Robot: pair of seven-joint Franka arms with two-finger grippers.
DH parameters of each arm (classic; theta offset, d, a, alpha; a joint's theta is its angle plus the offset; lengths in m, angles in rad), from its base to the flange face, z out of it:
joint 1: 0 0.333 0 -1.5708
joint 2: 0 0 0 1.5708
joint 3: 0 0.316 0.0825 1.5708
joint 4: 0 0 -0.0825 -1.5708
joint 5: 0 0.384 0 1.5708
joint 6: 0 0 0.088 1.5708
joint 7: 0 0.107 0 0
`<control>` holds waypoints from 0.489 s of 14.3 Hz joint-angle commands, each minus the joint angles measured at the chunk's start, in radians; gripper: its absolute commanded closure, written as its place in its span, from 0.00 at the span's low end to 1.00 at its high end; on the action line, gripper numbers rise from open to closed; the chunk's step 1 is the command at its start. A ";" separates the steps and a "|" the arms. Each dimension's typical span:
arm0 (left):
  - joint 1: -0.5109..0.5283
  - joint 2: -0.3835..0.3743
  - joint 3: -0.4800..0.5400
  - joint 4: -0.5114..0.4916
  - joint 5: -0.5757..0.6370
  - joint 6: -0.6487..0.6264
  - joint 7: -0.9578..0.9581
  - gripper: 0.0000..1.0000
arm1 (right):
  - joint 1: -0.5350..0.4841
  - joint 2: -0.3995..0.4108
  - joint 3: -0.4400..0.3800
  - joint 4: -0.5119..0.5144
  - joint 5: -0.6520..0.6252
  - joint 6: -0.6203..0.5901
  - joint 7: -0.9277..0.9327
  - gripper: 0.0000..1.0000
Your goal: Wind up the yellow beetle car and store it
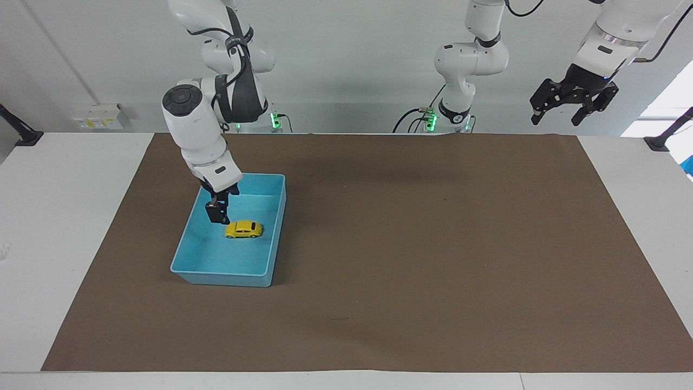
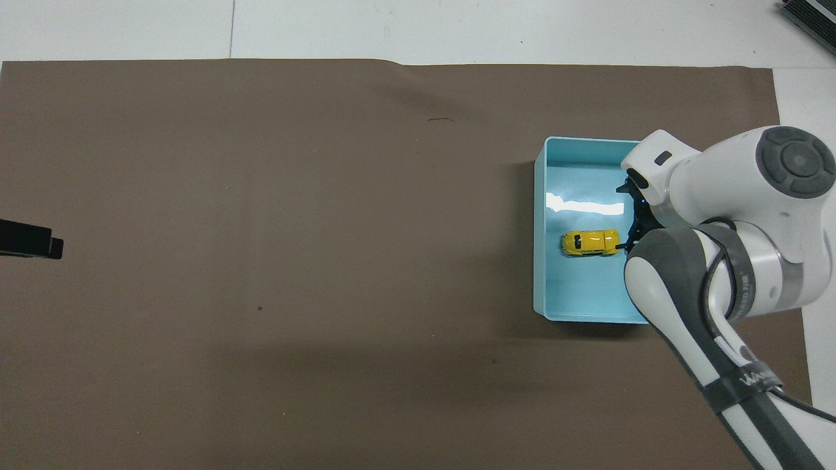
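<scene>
The left claw [image 1: 573, 105] waits high over the tabletop's edge at the left arm's end, its fingers spread and holding nothing. The right arm reaches over the light blue tray [image 1: 273, 229], which sits on the brown mat [image 1: 433, 244] toward the right arm's end of the tabletop. The right claw [image 1: 216, 212] hangs above the tray's inside, over its floor just beside the car; its fingers stand apart and carry nothing. The yellow beetle car [image 1: 244, 229] rests on its wheels on the tray's floor, about midway along it and free of the fingers, with the tray's walls all around it. To judge from how things lie, the storing step looks done: the car is in the tray and the claw has no hold on it. Whether the spring was wound cannot be told from here. What seems left is for the right arm to lift clear of the tray without brushing the wall or nudging the car, since a wound toy might roll at a touch, and then to go to a resting pose like the left arm's.
</scene>
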 commanded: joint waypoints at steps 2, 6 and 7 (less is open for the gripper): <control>0.011 -0.010 -0.003 0.005 -0.008 -0.020 0.013 0.00 | -0.004 -0.020 0.007 0.054 0.021 -0.078 0.014 0.00; 0.011 -0.010 -0.003 0.005 -0.008 -0.020 0.013 0.00 | -0.004 -0.060 0.013 0.065 0.021 -0.135 0.014 0.00; 0.011 -0.010 -0.003 0.005 -0.008 -0.020 0.013 0.00 | -0.004 -0.075 0.024 0.065 0.021 -0.143 0.012 0.00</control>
